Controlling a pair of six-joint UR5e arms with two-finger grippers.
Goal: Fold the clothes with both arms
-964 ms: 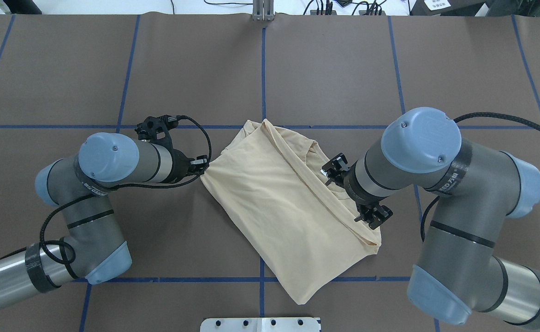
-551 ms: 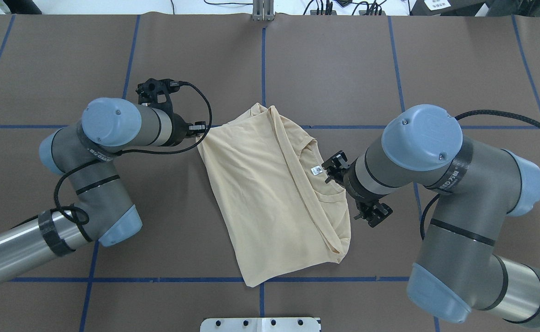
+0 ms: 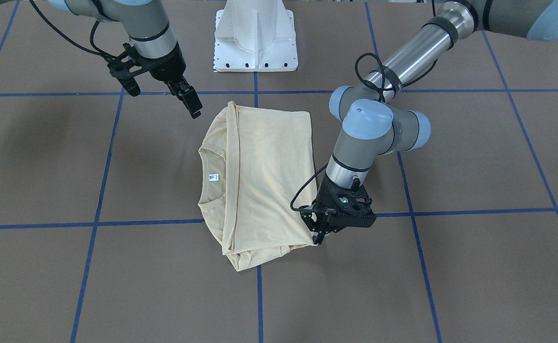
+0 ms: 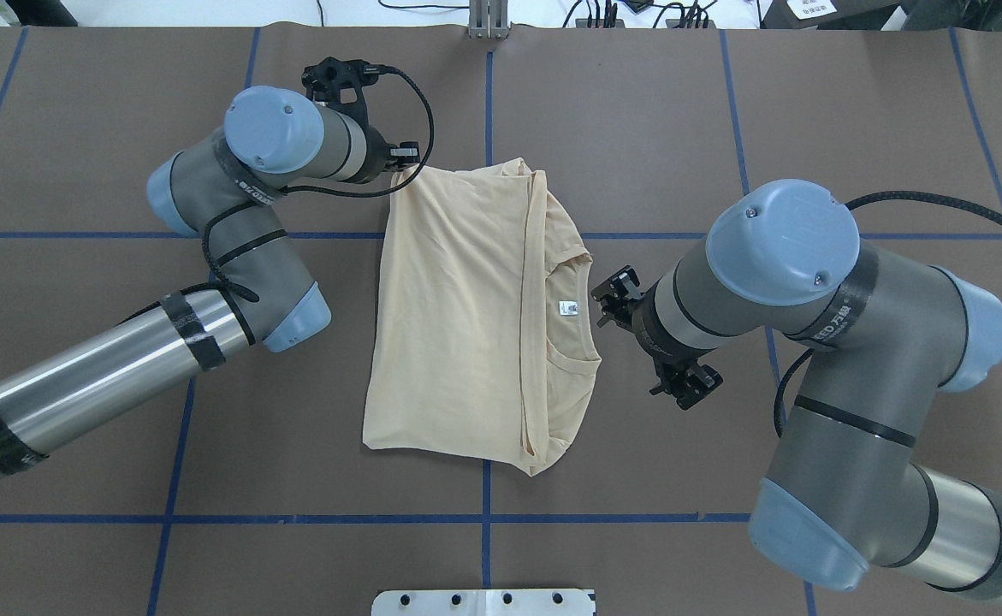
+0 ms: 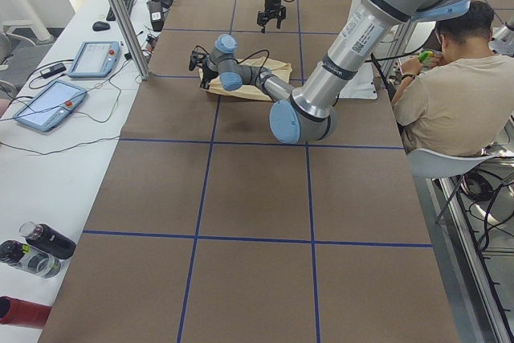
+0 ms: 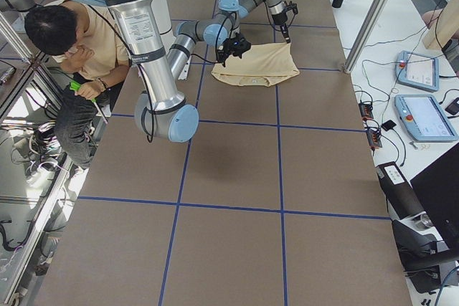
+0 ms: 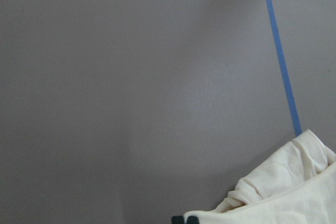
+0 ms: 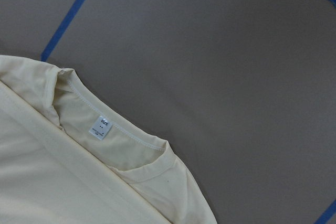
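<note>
Left tool point(image 3: 318, 233) is clamped on a corner of the shirt. Right tool point(image 3: 194, 111) holds nothing; it is wide open.

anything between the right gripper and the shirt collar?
Nothing. In the front-facing view the right gripper hangs clear of the shirt, and only bare brown table cover separates it from the collar.

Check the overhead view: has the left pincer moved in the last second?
Yes. The left pincer crossed the blue tape line from its near side to the far side, dragging the shirt corner.
</note>
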